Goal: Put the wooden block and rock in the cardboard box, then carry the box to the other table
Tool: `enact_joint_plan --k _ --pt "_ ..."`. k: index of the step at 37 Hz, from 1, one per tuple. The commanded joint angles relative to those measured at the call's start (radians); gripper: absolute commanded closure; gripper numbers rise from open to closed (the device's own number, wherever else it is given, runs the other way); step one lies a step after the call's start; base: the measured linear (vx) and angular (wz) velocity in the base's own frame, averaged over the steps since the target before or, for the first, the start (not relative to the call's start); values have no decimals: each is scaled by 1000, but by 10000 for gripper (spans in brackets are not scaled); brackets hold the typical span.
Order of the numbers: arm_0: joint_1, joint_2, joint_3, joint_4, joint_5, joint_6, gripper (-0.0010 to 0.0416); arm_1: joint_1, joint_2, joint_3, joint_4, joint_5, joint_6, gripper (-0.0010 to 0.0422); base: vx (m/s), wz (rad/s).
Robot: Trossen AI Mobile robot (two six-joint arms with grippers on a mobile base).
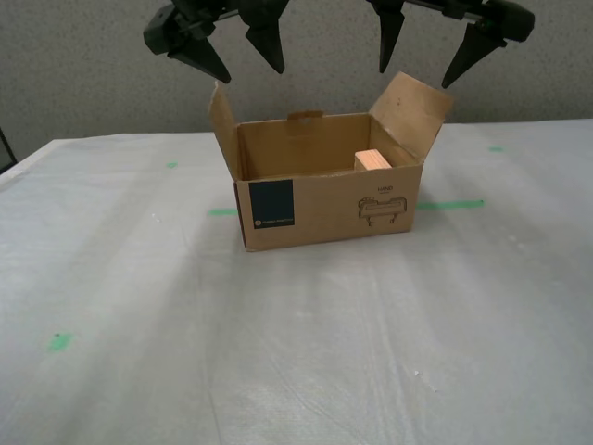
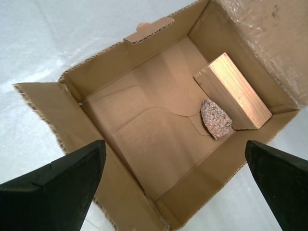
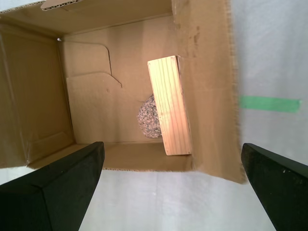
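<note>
The cardboard box (image 1: pixel 324 209) stands open on the other table (image 1: pixel 278 352), whose white sheet is wrinkled. Inside lie the wooden block (image 1: pixel 372 159) and the rock (image 2: pixel 215 119), touching each other at the end toward the exterior view's right. The exterior view hides the rock. My first gripper (image 1: pixel 419 74) hangs open above the box's flap on the exterior view's right, holding nothing. My second gripper (image 1: pixel 250 69) hangs open above the flap on the exterior view's left, also holding nothing. The first wrist view looks down on the block (image 3: pixel 168 103) and the rock (image 3: pixel 149 118).
Green tape marks (image 1: pixel 449 204) dot the sheet, one just beside the box on the exterior view's right, another (image 1: pixel 58 341) near the front on that view's left. A grey wall rises behind the table's far edge.
</note>
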Motion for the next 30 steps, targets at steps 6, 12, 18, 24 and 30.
enact_joint_plan --k 6,12,18,24,30 --pt "8 -105 0 -44 48 -37 8 -1 -104 0 -62 -25 0 16 0 0" --pt "29 -207 -3 -54 114 -66 8 -3 -217 -26 -95 -25 -7 16 0 0" --pt "60 -338 -64 -51 130 -60 9 -3 -345 -97 -98 -25 -10 16 0 0" --pt "86 -478 -192 -9 130 -42 8 -4 -486 -212 -93 -25 -30 16 0 0" --pt "94 -613 -358 76 129 -3 9 -4 -612 -344 -82 -25 -64 16 0 0"
